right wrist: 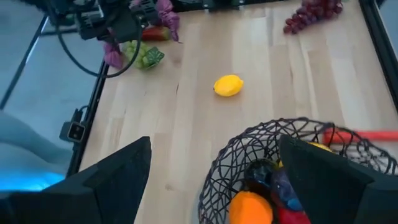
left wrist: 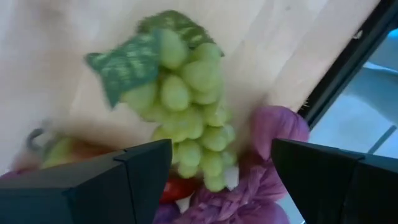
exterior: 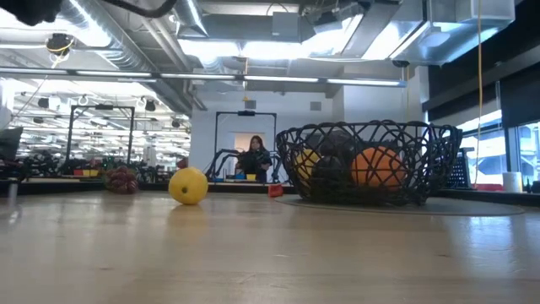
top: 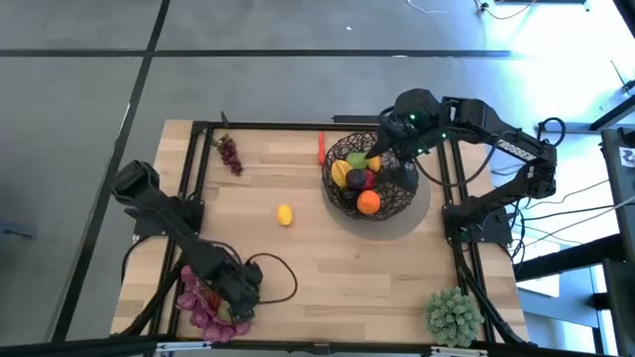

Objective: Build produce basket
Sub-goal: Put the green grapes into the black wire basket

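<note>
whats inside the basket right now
The basket holds an orange in front, yellow fruits and red and dark pieces in the middle. The right gripper covers part of it, so anything beneath stays hidden.

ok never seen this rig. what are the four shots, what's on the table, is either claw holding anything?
It is a robot with two dark arms at a wooden table, filling a basket with produce.

One camera looks down from above, one sits at tabletop height, and one rides on each wrist.

The left claw is open above green grapes and a braid of purple bulbs at the near left corner.

The right claw is open over the basket, which holds an orange and other fruit.

A lemon, purple grapes and a red chilli lie loose.

Neither claw holds anything.
</note>
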### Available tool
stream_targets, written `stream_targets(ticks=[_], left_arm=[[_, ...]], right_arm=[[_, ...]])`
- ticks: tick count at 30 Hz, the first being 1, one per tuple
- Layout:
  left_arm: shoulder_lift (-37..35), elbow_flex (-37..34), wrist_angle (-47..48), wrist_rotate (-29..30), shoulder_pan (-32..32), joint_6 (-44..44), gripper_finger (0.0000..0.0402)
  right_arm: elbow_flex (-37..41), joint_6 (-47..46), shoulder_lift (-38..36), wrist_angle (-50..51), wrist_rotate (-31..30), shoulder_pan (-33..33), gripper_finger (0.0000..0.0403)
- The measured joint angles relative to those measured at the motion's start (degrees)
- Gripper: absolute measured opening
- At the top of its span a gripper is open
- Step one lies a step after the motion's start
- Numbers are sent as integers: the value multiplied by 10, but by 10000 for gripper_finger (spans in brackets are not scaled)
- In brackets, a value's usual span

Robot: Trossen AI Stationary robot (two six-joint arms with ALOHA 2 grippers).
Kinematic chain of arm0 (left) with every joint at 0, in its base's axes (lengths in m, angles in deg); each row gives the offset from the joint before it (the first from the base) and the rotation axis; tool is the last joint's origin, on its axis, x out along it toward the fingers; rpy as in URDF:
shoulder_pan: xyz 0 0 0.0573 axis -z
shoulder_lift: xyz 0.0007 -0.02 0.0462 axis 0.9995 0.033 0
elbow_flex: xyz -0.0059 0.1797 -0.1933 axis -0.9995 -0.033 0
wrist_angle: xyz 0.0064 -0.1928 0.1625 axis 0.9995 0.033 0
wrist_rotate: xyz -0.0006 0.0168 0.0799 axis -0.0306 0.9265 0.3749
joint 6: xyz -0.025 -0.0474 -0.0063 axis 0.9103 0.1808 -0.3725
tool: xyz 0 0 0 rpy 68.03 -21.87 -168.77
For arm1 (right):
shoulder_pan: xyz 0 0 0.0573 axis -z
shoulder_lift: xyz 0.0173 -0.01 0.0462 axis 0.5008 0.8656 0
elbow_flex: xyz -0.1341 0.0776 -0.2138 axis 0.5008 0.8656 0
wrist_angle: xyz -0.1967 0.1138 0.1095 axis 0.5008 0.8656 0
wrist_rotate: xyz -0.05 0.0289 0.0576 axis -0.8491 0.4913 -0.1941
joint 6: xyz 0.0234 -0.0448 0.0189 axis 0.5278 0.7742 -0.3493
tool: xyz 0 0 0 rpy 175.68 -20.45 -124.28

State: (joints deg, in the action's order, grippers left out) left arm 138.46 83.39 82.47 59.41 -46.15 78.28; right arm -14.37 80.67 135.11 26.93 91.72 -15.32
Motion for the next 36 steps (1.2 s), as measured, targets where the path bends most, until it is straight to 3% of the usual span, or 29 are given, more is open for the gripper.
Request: stream_targets(ticks=[19, 29, 36], left_arm=[[110, 2, -18, 14, 1, 12, 263], [114, 1, -39, 19, 1, 20, 262], [114, 1, -38, 12, -6, 26, 214]], right_arm=[[0, 26, 0, -3, 0, -23, 344], [0, 24, 0, -3, 0, -23, 344], [0, 24, 0, -3, 0, -23, 344]])
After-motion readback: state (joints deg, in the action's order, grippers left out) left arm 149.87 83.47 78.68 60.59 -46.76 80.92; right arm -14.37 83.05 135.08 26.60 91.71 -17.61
